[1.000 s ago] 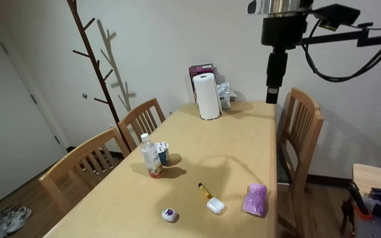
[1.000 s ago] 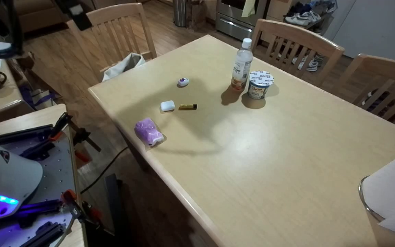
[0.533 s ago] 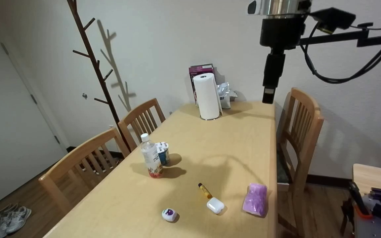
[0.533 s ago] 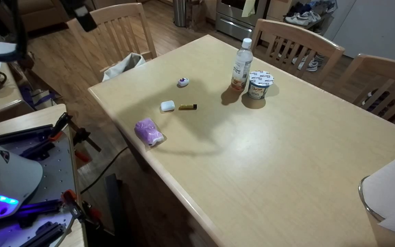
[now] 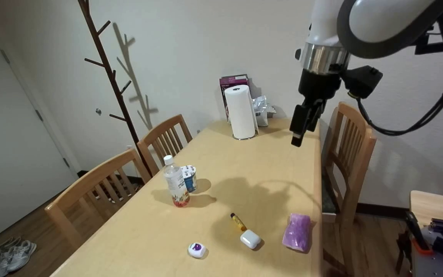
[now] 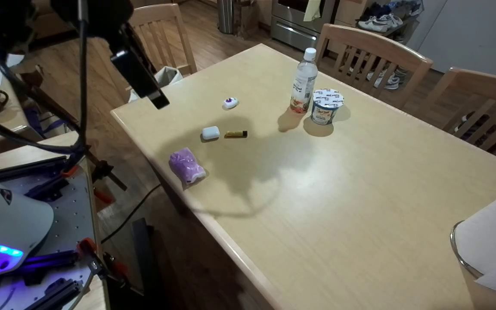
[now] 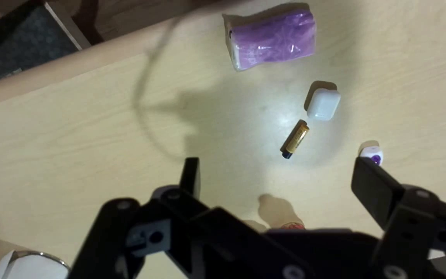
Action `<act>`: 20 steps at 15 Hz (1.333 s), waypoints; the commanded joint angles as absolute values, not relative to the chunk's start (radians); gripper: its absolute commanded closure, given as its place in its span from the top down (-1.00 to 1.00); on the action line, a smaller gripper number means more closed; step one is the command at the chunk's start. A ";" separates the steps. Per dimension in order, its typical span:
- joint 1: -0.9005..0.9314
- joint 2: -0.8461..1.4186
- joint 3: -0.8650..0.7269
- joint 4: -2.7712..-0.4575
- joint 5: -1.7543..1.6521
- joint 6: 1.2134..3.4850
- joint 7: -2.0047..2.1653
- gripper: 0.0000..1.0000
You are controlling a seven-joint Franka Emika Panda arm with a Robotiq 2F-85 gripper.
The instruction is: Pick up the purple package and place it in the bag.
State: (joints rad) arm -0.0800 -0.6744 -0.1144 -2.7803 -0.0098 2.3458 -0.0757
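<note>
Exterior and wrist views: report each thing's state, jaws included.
Jaws: open, empty
Purple package: lying down, ungrasped
Pale bag: partly hidden, fullness unclear
Bottle: upright, capped
Cup: upright, lid on
White case: closed
Yellow tube: lying on its side
Paper towel roll: upright
Base light: lit blue

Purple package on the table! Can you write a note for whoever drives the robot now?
Black robot fingers: wide apart, holding nothing, above the pale wooden table.
Shiny purple plastic package: lying near the table's edge.
Cream cloth bag, it seems: at the light wooden chair.
Done: package not picked up yet.
Left: grip the package, then place it in the bag.
</note>
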 commanded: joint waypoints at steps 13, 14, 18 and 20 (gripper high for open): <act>-0.154 -0.406 0.044 -2.790 -0.004 2.625 0.376 1.00; -0.156 -0.370 0.050 -2.789 -0.006 2.643 0.398 1.00; -0.160 -0.342 0.050 -2.781 -0.007 2.651 0.409 1.00; -0.173 -0.283 0.061 -2.781 0.011 2.689 0.488 1.00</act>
State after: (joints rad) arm -0.1613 -0.3399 0.0503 -2.7819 -0.0080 2.6535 0.4231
